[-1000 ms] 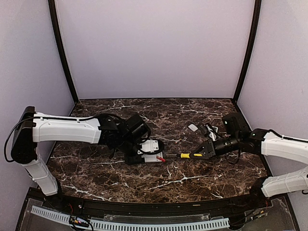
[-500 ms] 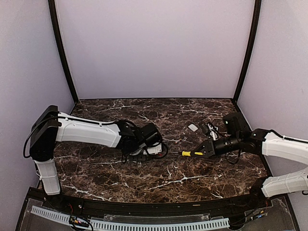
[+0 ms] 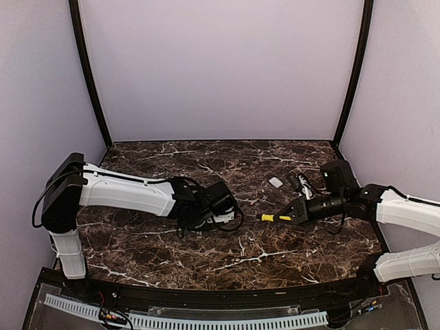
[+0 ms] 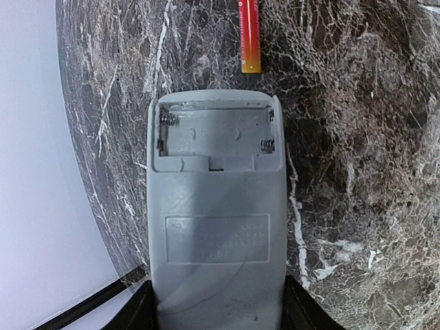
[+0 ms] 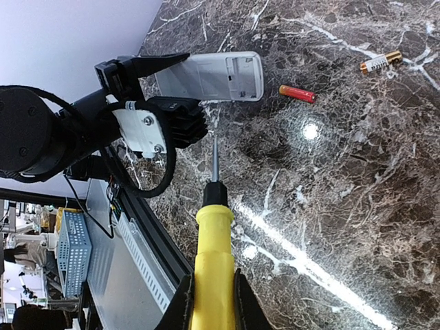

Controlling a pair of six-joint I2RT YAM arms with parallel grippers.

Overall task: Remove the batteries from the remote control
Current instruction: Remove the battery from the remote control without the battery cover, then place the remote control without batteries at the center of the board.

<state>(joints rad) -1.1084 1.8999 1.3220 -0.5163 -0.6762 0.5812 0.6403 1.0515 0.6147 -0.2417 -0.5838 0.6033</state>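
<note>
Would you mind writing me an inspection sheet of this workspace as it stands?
Surface: dark marble table, white-veined, with lamp glare.
Job's things: remote control back up, compartment open and empty; red battery lying on the table just past its end, not touching it; second battery, gold-ended, farther off.
Clutter: flat white cover lying loose towards the back.
Grippers: left gripper clamps the remote control by its sides; right gripper is shut on the yellow-handled screwdriver, tip short of the remote.
Cables: black cable looping at the left wrist.
Surroundings: pale lilac walls, black corner posts.
</note>
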